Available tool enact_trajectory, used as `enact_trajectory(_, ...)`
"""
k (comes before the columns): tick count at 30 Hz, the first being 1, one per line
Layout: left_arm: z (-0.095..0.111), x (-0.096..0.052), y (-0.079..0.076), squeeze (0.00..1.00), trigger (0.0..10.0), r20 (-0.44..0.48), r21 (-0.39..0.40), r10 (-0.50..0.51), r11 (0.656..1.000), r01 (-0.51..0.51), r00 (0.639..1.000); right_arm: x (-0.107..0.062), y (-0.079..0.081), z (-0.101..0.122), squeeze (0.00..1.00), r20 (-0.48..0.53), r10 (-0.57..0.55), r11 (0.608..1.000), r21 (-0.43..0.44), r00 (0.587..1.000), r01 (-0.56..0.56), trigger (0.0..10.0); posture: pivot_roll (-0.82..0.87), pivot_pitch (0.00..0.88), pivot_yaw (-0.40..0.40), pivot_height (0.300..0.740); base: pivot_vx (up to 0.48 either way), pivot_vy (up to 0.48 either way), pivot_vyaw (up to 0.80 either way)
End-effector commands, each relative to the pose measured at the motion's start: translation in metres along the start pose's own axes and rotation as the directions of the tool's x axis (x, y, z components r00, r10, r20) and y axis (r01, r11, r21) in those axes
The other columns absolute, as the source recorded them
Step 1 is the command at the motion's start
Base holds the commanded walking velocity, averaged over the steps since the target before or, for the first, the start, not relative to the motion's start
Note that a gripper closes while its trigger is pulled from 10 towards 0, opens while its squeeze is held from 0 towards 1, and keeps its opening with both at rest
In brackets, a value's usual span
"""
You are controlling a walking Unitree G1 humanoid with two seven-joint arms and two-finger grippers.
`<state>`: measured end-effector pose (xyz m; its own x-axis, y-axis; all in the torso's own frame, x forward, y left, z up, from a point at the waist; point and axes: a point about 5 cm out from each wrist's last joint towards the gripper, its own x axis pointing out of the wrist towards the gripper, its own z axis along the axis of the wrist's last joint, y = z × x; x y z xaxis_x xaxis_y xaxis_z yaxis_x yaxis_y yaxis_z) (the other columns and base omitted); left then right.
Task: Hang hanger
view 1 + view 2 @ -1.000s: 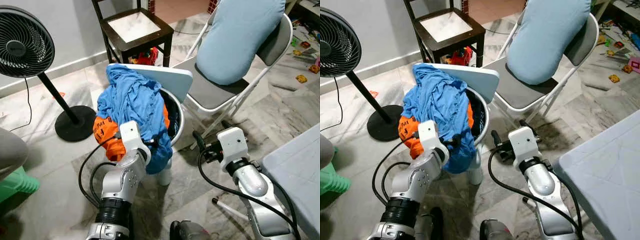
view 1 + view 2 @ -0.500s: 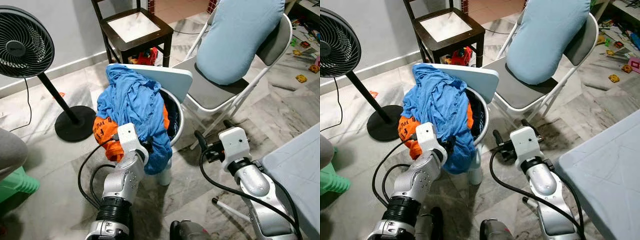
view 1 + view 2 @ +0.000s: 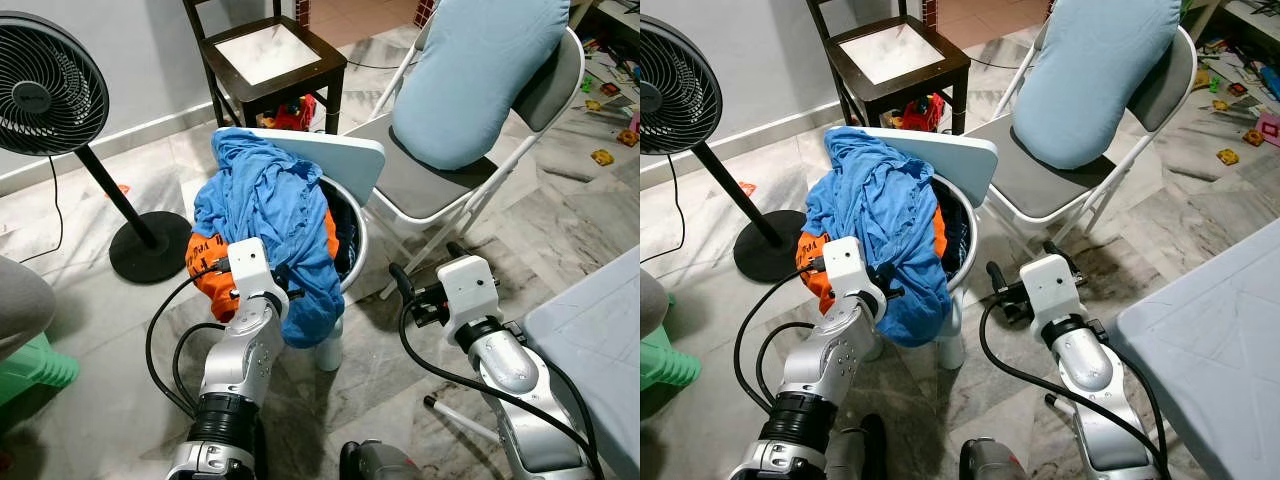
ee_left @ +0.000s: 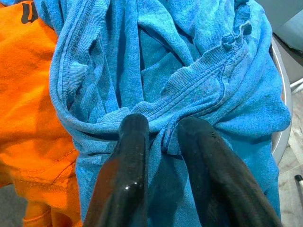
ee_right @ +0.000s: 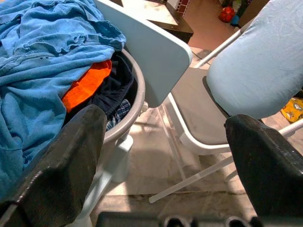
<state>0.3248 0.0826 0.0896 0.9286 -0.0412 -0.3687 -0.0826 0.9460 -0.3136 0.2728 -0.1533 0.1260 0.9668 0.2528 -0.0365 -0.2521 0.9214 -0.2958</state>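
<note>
The left gripper (image 4: 163, 142) reaches forward, its fingers slightly apart and empty over the blue shirt (image 3: 265, 205) draped over the laundry basket (image 3: 965, 255). The right gripper (image 5: 165, 156) hovers beside it, fingers spread wide; orange and dark clothes fill the basket.

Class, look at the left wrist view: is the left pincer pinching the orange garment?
No, the left pincer is empty, over the blue shirt; the orange garment lies beside it.

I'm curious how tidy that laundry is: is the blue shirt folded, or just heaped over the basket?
Heaped, not folded. The blue shirt lies crumpled over the basket rim, hanging down outside, with the left gripper empty just above it.
</note>
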Motion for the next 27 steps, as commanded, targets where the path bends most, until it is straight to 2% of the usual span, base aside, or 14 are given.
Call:
enact_trajectory(1, -0.0097, -0.0008, 0.0026, 0.00, 0.0, -0.029, 0.003, 0.005, 1.000, -0.004, 1.000, -0.0014, -0.0008, -0.0021, 0.00, -0.007, -0.004, 1.000, -0.003, 1.000, 0.004, 10.0, -0.16, 0.230, -0.032, 0.740, 0.000, 0.000, 0.00)
enact_trajectory(5, -0.0137, 0.0005, 0.0027, 0.00, 0.0, -0.048, -0.003, 0.002, 1.000, -0.002, 0.999, -0.0018, -0.0010, -0.0024, 0.00, -0.007, -0.006, 1.000, -0.004, 1.000, 0.006, 10.0, -0.16, 0.229, -0.028, 0.740, 0.000, 0.000, 0.00)
enact_trajectory(6, -0.0139, 0.0007, 0.0021, 0.00, 2.4, -0.050, -0.001, -0.005, 1.000, 0.005, 0.999, -0.0018, -0.0010, -0.0025, 0.00, -0.008, -0.006, 1.000, -0.004, 1.000, 0.006, 10.0, -0.16, 0.229, -0.028, 0.740, 0.000, 0.000, 0.00)
enact_trajectory(7, -0.0139, 0.0007, 0.0021, 0.00, 2.4, -0.050, -0.001, -0.005, 1.000, 0.005, 0.999, -0.0018, -0.0010, -0.0025, 0.00, -0.008, -0.006, 1.000, -0.004, 1.000, 0.006, 10.0, -0.16, 0.229, -0.028, 0.740, 0.000, 0.000, 0.00)
enact_trajectory(8, -0.0151, 0.0015, 0.0019, 0.00, 10.0, -0.056, 0.004, -0.005, 1.000, 0.005, 0.998, -0.0018, -0.0010, -0.0025, 0.00, -0.007, -0.007, 1.000, -0.004, 1.000, 0.007, 10.0, -0.16, 0.228, -0.027, 0.740, 0.000, 0.000, 0.00)
enact_trajectory(9, -0.0151, 0.0015, 0.0019, 0.00, 10.0, -0.056, 0.004, -0.005, 1.000, 0.005, 0.998, -0.0018, -0.0010, -0.0025, 0.00, -0.007, -0.007, 1.000, -0.004, 1.000, 0.007, 10.0, -0.16, 0.228, -0.027, 0.740, 0.000, 0.000, 0.00)
enact_trajectory(10, -0.0183, 0.0032, 0.0016, 1.00, 10.0, -0.071, 0.000, -0.009, 1.000, 0.009, 0.997, -0.0015, -0.0007, -0.0022, 0.00, -0.006, -0.006, 1.000, -0.004, 1.000, 0.006, 10.0, -0.16, 0.227, -0.027, 0.740, 0.000, 0.000, 0.00)
enact_trajectory(13, -0.0181, 0.0041, -0.0005, 1.00, 10.0, -0.068, -0.025, -0.033, 0.999, 0.032, 0.997, -0.0014, -0.0003, -0.0018, 0.00, -0.004, -0.005, 1.000, -0.004, 1.000, 0.005, 10.0, -0.16, 0.227, -0.027, 0.740, 0.000, 0.000, 0.00)
enact_trajectory(21, -0.0113, 0.0015, -0.0056, 1.00, 10.0, -0.022, -0.003, -0.057, 0.998, 0.057, 0.998, -0.0026, -0.0021, -0.0025, 0.00, -0.007, -0.006, 1.000, -0.010, 1.000, 0.006, 10.0, -0.16, 0.228, -0.030, 0.740, 0.000, 0.000, 0.00)
enact_trajectory(27, -0.0101, 0.0031, -0.0016, 1.00, 10.0, -0.008, 0.019, -0.049, 0.999, 0.049, 0.999, -0.0021, 0.0005, -0.0021, 0.00, -0.005, 0.001, 1.000, -0.006, 1.000, -0.001, 10.0, -0.16, 0.230, -0.033, 0.740, 0.000, 0.000, 0.00)
